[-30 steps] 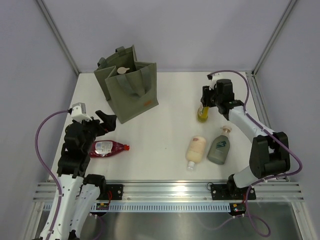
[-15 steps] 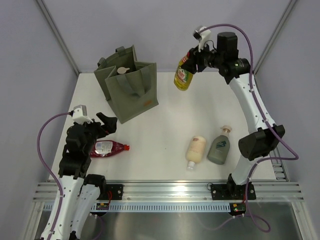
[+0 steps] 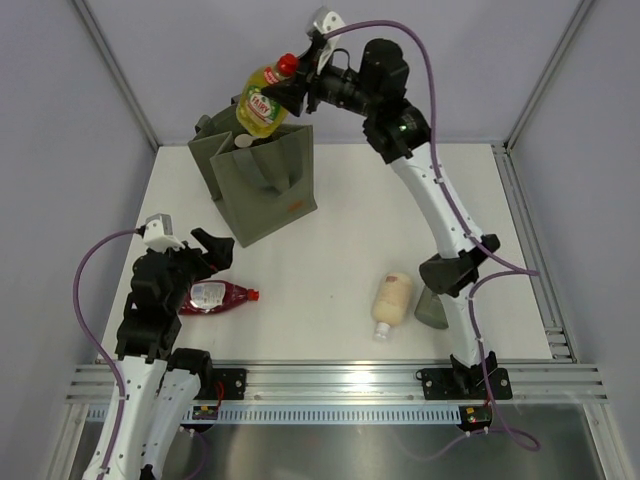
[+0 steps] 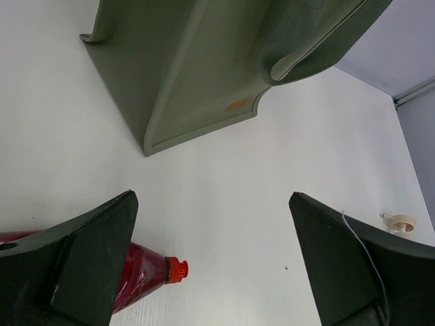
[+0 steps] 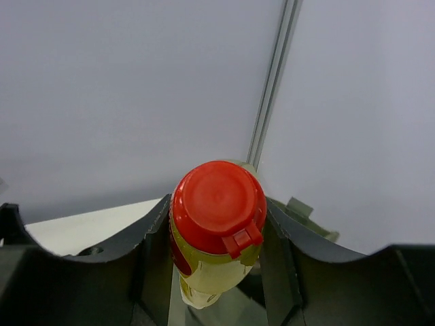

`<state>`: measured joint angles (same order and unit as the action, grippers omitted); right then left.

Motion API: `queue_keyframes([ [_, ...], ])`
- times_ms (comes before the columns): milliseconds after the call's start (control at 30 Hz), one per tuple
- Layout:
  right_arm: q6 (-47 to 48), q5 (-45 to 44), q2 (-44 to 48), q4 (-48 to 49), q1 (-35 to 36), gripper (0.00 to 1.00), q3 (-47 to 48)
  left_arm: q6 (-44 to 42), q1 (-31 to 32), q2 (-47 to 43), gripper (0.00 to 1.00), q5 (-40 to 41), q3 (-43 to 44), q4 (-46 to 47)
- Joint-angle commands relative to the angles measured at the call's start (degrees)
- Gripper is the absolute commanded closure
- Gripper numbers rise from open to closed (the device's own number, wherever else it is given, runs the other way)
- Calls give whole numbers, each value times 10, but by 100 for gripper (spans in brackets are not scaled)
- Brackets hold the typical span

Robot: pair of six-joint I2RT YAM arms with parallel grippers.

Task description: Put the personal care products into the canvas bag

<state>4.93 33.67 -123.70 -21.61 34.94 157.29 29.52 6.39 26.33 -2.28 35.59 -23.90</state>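
Observation:
My right gripper (image 3: 292, 92) is shut on the yellow red-capped bottle (image 3: 260, 102) and holds it high over the mouth of the olive canvas bag (image 3: 262, 180). The right wrist view shows the red cap (image 5: 217, 201) between my jaws. A beige pump (image 3: 246, 140) sticks out of the bag. My left gripper (image 3: 212, 246) is open, well above the table beside a dark red bottle (image 3: 214, 297), whose cap shows in the left wrist view (image 4: 175, 269). A cream bottle (image 3: 392, 300) lies at front right. A grey-green bottle (image 3: 430, 310) is partly hidden behind my right arm.
The bag's side and orange patch (image 4: 238, 104) fill the top of the left wrist view. A metal rail (image 3: 340, 380) runs along the near table edge. Grey walls close in the back and sides.
My right arm has lifted the yellow bottle off the table at the right and carried it up and left to above the bag. The left arm has hardly moved.

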Motion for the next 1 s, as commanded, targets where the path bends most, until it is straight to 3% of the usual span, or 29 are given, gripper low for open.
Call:
queue_keyframes([
  [0, -4, -69, -60, 197, 21, 100, 48, 12, -2, -13, 1, 10, 9, 3],
  [267, 38, -124, -119, 286, 25, 100, 57, 23, -2, 2, 1, -7, -1, 21],
  [467, 47, -106, -108, 243, 14, 100, -12, 37, -2, 17, 1, -3, 0, 14],
  [633, 73, -106, -101, 179, 18, 99, -73, 117, -2, 26, 1, 44, -11, -25],
  [700, 75, -108, -107, 166, 18, 90, -78, 197, -2, 39, 1, 73, -10, -66],
  [733, 82, -111, -109, 156, 19, 74, -79, 222, -2, 46, 1, 80, -8, -81],
  [800, 90, -120, -110, 148, 19, 59, -79, 297, -2, 70, 1, 85, -8, -124],
  [833, 93, -122, -111, 144, 19, 40, -81, 316, -2, 77, 1, 85, -9, -137],
  [967, 101, -123, -107, 132, 19, 10, -82, 394, -2, 106, 1, 83, -10, -174],
])
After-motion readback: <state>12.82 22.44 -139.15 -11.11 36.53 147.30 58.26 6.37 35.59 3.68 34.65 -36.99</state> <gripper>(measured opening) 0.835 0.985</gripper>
